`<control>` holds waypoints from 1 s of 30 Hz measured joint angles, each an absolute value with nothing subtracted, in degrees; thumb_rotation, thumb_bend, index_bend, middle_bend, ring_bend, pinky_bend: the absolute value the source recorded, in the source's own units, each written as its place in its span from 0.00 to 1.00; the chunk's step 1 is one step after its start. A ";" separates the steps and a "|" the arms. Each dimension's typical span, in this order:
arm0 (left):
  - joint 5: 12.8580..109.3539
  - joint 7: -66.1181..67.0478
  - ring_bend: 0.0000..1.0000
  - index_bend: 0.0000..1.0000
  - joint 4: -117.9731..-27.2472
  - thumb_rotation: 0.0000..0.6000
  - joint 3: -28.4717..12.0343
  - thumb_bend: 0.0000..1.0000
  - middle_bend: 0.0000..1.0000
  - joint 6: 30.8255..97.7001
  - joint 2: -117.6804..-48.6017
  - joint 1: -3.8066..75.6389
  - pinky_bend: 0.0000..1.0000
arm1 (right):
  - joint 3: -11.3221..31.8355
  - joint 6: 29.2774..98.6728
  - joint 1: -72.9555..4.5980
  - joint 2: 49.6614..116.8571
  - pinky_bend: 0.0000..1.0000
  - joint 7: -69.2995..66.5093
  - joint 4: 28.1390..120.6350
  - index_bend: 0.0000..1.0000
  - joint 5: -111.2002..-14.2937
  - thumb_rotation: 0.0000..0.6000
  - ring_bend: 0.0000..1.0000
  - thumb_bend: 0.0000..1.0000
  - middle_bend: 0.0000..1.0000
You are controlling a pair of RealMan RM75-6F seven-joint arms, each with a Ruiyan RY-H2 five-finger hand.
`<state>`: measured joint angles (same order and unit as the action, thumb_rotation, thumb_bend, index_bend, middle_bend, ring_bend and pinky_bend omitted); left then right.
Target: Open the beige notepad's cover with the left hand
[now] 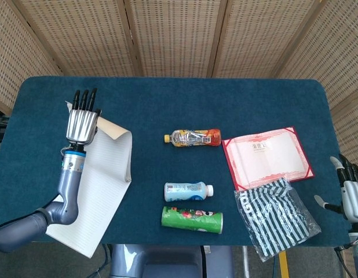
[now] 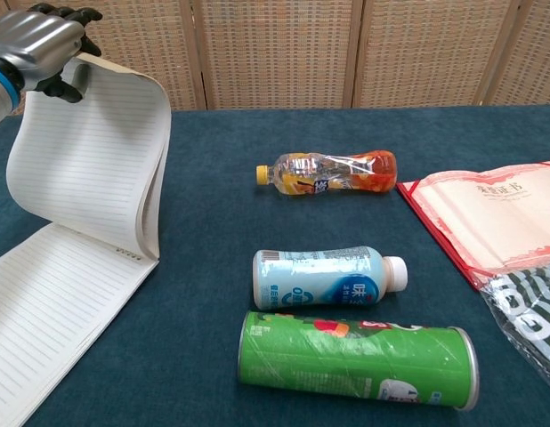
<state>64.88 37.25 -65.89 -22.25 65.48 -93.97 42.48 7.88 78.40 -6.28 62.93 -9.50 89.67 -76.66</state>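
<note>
The beige notepad (image 1: 92,197) lies at the table's left front, its lined white page (image 2: 52,311) showing. The cover and top sheets (image 2: 97,169) are lifted in a tall curl above the binding, with the beige outer face (image 1: 112,128) visible at the top. My left hand (image 1: 83,119) grips the cover's free upper edge, its fingers curled over that edge (image 2: 44,40). At the table's right front edge my right hand (image 1: 353,194) hangs with fingers apart, holding nothing.
Mid-table lie an orange drink bottle (image 1: 193,138), a white bottle (image 1: 187,190) and a green can (image 1: 192,219), all on their sides. An open red certificate folder (image 1: 267,156) and a striped bag (image 1: 276,215) sit at the right of the blue table (image 1: 167,98).
</note>
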 measured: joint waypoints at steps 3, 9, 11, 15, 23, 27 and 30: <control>65.75 34.98 0.00 0.79 -63.03 1.00 -22.29 0.67 0.00 65.16 -95.18 44.06 0.00 | 7.91 78.12 -6.36 63.09 0.00 -9.50 89.34 0.03 -76.44 1.00 0.00 0.21 0.00; 66.99 31.08 0.00 0.79 -57.23 1.00 -22.14 0.66 0.00 64.42 -97.56 46.62 0.00 | 8.09 77.59 -6.49 63.24 0.00 -9.75 88.96 0.03 -75.81 1.00 0.00 0.21 0.00; 67.22 29.99 0.00 0.79 -55.26 1.00 -22.07 0.65 0.00 64.10 -98.45 47.41 0.00 | 8.15 77.48 -6.50 63.25 0.00 -9.90 88.83 0.03 -75.65 1.00 0.00 0.21 0.00; 67.75 28.48 0.00 0.79 -51.83 1.00 -21.75 0.64 0.00 63.68 -99.80 48.66 0.00 | 8.25 77.12 -6.53 63.25 0.00 -10.25 88.56 0.03 -75.28 1.00 0.00 0.21 0.00; 69.25 24.82 0.00 0.79 -44.23 1.00 -20.71 0.63 0.00 63.50 -102.84 50.96 0.00 | 8.49 76.74 -6.55 63.28 0.00 -11.13 88.00 0.03 -74.85 1.00 0.00 0.21 0.00; 70.06 22.48 0.00 0.79 -40.67 1.00 -20.49 0.63 0.00 63.91 -104.23 52.07 0.00 | 8.66 76.46 -6.61 63.28 0.00 -11.40 87.80 0.03 -74.45 1.00 0.00 0.21 0.00; 70.73 20.95 0.00 0.76 -37.86 1.00 -20.23 0.60 0.00 64.26 -105.27 52.87 0.00 | 8.75 76.11 -6.66 63.30 0.00 -11.69 87.55 0.03 -74.17 1.00 0.00 0.21 0.00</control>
